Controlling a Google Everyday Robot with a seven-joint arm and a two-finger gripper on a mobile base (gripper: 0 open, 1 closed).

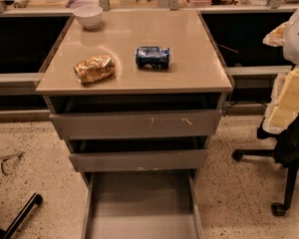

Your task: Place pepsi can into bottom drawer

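- Pepsi can (153, 57): one, laid sideways on counter (194, 39).
- One bag (94, 68), one bowl (88, 16) counted.
- Bottom drawer (139, 210), of three, pulled open.
- Gripper partly seen; jaws cannot be judged.

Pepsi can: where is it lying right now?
In the camera view the small dark blue metal pepsi can lies on its side on the beige cabinet top, right of the crinkled golden-brown snack bag; the robot's hand is partly in view.
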